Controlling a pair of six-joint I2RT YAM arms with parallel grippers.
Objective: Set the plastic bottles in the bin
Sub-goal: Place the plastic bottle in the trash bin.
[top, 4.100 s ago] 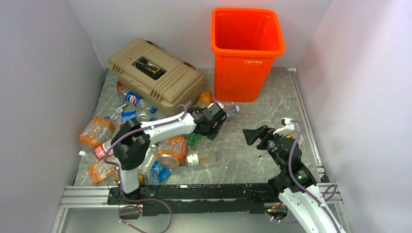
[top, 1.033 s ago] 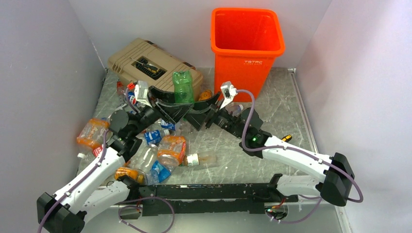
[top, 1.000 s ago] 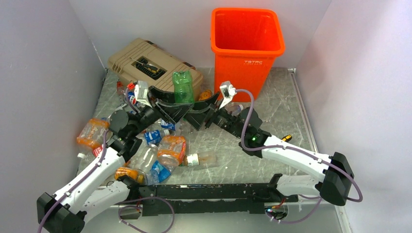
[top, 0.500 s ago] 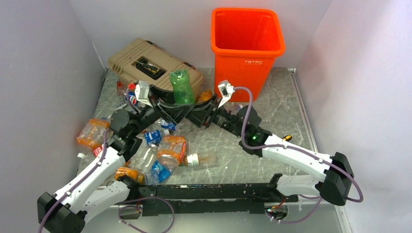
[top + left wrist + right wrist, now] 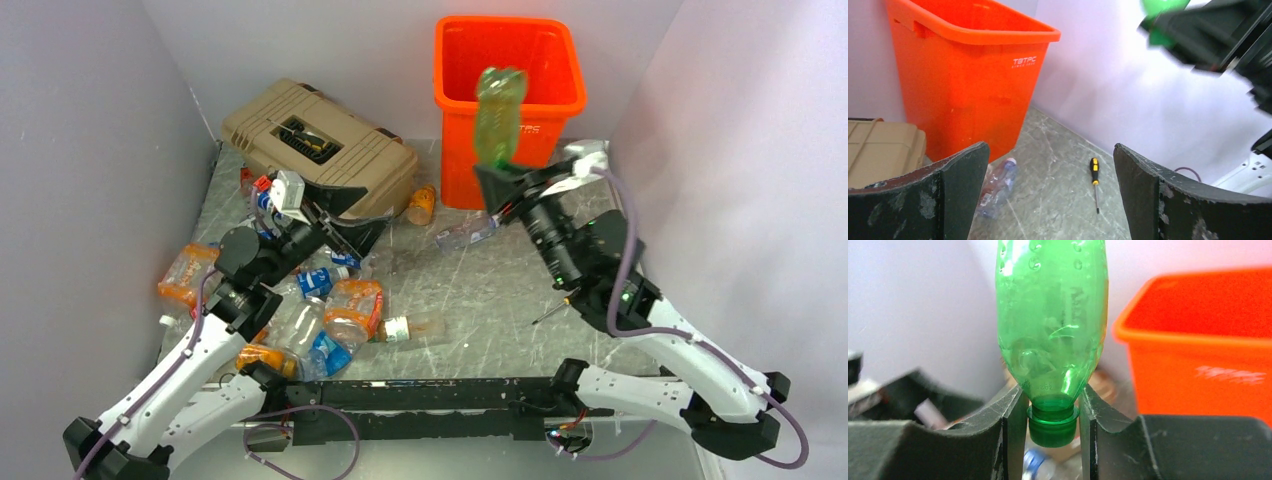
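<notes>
Transfer step. Top view: right gripper (image 5: 497, 175) clamped on the neck of the green bottle (image 5: 500, 115), which is raised cap-down in front of the bin (image 5: 560, 100). Left gripper (image 5: 350, 215) jaws apart above the bottle pile (image 5: 300, 310). Left wrist: nothing between the jaws. Right wrist: neck pinched, bin beyond. Next, judged: carry over the rim, then release.

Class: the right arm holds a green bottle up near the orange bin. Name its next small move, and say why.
Probably carry the green bottle forward over the rim of the bin: the right end effector pinches its neck, cap down, and the right wrist view shows the bin off to the side, not beneath it.
</notes>
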